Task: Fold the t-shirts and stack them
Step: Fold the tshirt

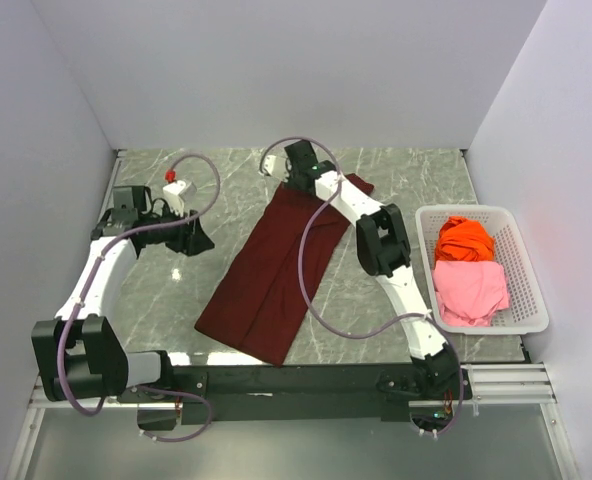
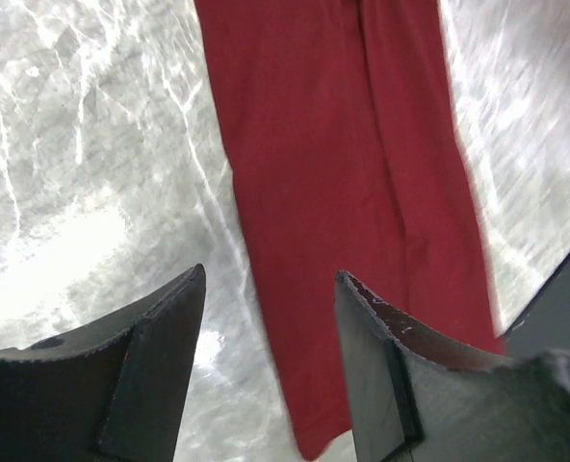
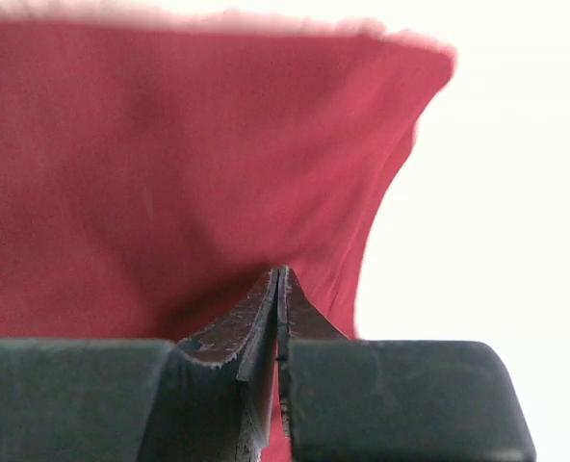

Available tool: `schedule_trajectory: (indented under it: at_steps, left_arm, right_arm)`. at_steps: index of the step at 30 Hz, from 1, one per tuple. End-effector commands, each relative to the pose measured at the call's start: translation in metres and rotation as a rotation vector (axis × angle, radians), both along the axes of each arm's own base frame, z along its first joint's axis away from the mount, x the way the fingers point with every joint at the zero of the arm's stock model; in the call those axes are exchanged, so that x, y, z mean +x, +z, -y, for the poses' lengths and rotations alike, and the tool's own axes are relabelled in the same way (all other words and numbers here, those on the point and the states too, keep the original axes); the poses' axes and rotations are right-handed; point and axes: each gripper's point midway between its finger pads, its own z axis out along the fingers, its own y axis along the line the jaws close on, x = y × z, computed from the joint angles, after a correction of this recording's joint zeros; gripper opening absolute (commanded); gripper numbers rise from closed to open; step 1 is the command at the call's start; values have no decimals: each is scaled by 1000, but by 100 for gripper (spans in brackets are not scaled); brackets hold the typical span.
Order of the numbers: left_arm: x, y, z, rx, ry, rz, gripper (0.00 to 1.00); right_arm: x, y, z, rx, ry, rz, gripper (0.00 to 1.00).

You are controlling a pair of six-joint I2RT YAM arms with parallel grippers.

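Basket [image 1: 529, 268]: white perforated plastic, right side of the table.
Table [image 1: 426, 180]: grey marble-look top, pale veins.
Walls [image 1: 276, 70]: plain white, on the left, far and right sides.

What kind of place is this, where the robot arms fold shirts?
Probably a robot testing booth, not a home: plain white walls box in a marble-patterned table, the left arm and right arm are bolted at its near edge, and a white basket holds shirts.

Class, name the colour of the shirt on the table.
Dark maroon-red t-shirt; clearest in top external.
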Motion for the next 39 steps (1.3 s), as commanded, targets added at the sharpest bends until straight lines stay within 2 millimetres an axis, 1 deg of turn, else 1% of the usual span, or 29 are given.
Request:
schedule_trajectory:
  at_steps: [1,2,4,5,6,7,10,11,13,14,16,17,18,19,21,22,23,25,26,28,29,31,32,33,34,35,36,38,39]
  left_arm:
    - [-18,-1,2,71,-148,118,62]
    - [-26,-7,6,106,-194,144,63]
    - [-28,-21,7,210,-271,203,65]
    - [-34,-31,25,283,-356,214,65]
    - [-31,-37,34,329,-404,246,64]
    - [-34,-50,51,377,-477,240,64]
    - [-25,-53,82,400,-554,271,62]
    - [-29,-65,100,401,-617,242,62]
    - [-30,-73,118,418,-676,229,60]
    - [-34,-80,139,423,-737,216,60]
    - [-38,-91,154,451,-789,201,59]
    - [-45,-102,170,468,-844,181,59]
    - [-49,-108,176,480,-864,169,58]
    - [-50,-111,184,478,-885,166,57]
    - [-66,-128,196,485,-939,118,56]
    - [-71,-138,200,492,-963,87,55]
    - [-82,-144,205,497,-990,67,55]
    - [-94,-162,208,515,-1039,3,53]
    - [-103,-166,213,520,-1058,-23,52]
    - [-111,-172,224,489,-1083,-53,50]
    - [-118,-171,233,475,-1098,-58,50]
    - [-120,-166,257,429,-1108,-33,49]
    - [-132,-161,273,390,-1133,-35,49]
    - [-134,-157,287,358,-1141,-22,49]
    - [-134,-147,311,317,-1154,8,49]
    - [-137,-137,324,264,-1148,-6,48]
    - [-129,-120,344,206,-1132,49,48]
    - [-119,-87,350,102,-1070,75,52]
    - [-114,-62,348,45,-1044,140,54]
  right_arm:
    - [35,76,-56,220,71,260,8]
    - [42,97,-61,299,54,316,8]
    - [46,137,-51,379,12,388,9]
    - [46,153,-50,436,-14,408,10]
    - [45,165,-44,467,-34,418,10]
    - [40,185,-32,520,-74,424,12]
    - [24,210,-10,578,-125,399,16]
    - [18,202,5,583,-173,344,16]
    - [5,206,23,595,-217,298,17]
    - [-5,192,37,591,-267,223,17]
    - [-16,186,55,593,-320,154,18]
    - [-29,172,63,583,-361,74,18]
    - [-32,165,79,582,-393,33,18]
    - [-37,161,84,582,-409,-2,17]
    - [-51,146,104,572,-466,-96,16]
    - [-54,144,110,577,-485,-121,13]
    - [-65,137,113,576,-490,-189,12]
    - [-69,140,124,596,-522,-223,10]
    - [-78,137,125,608,-526,-275,10]
    - [-79,139,136,636,-561,-302,9]
    - [-85,138,141,631,-576,-332,10]
    - [-87,136,148,648,-594,-361,10]
    - [-91,136,149,653,-599,-378,10]
    - [-93,132,150,657,-603,-398,10]
    - [-94,129,153,654,-609,-403,10]
    - [-94,125,155,649,-610,-405,10]
    - [-95,120,156,638,-611,-412,10]
    - [-95,115,155,634,-603,-426,9]
    - [-93,112,151,642,-591,-441,7]
